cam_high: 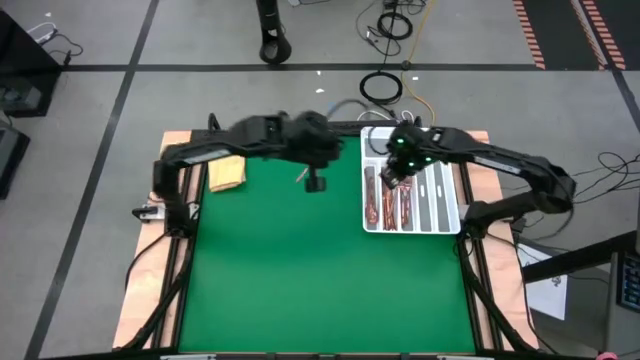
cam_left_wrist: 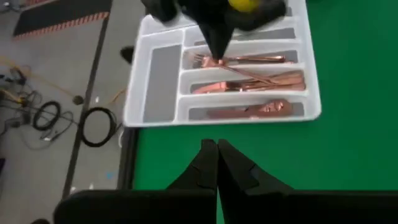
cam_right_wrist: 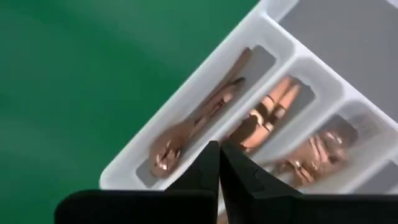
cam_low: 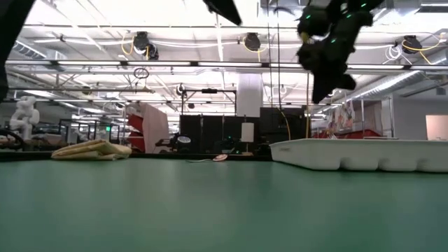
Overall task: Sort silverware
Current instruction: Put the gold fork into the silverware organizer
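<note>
Both jaws closed on nothing: your right gripper (cam_right_wrist: 219, 155) hangs above the white tray (cam_high: 452, 222), where the silverware (cam_high: 385, 203) lies sorted; lift clear before swinging away. Left gripper (cam_high: 314, 181) is moving over the back middle of the counter.

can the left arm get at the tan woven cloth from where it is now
Probably yes. The tan woven cloth lies in the open on the green table mat, with nothing on it. The left gripper is moving shut over the mat beside it. The right gripper, also shut, is over the white divided tray, clear of that path.
</note>
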Available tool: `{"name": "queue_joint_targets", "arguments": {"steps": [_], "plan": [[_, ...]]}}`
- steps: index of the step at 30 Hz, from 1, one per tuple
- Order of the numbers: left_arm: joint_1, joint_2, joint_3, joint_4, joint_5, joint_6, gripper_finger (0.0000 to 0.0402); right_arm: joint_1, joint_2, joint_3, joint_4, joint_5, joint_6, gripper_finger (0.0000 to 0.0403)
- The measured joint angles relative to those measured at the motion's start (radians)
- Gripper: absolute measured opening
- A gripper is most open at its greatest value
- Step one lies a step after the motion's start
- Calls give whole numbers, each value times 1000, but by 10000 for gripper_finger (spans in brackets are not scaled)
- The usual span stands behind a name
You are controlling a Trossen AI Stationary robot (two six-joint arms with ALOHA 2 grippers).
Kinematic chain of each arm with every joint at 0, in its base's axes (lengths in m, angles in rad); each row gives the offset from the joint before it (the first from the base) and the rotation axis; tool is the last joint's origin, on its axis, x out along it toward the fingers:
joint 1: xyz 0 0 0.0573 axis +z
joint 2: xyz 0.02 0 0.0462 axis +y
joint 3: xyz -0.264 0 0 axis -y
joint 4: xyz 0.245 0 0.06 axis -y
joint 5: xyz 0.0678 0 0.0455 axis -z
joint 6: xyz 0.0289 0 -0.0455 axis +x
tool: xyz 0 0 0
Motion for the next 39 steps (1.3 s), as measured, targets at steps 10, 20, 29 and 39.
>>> {"name": "queue_joint_targets", "arguments": {"steps": [10,20,29,39], "plan": [[0,-244,0,-122,-113,0,7,66,237,45,-21,99,-32,0],[11,-321,-1,-139,-123,-7,9,77,325,46,-68,165,-74,0],[46,-319,-24,-177,-126,1,10,77,393,46,-60,164,-100,0],[67,-319,-24,-176,-122,27,11,77,402,46,-79,188,-139,0]]}}
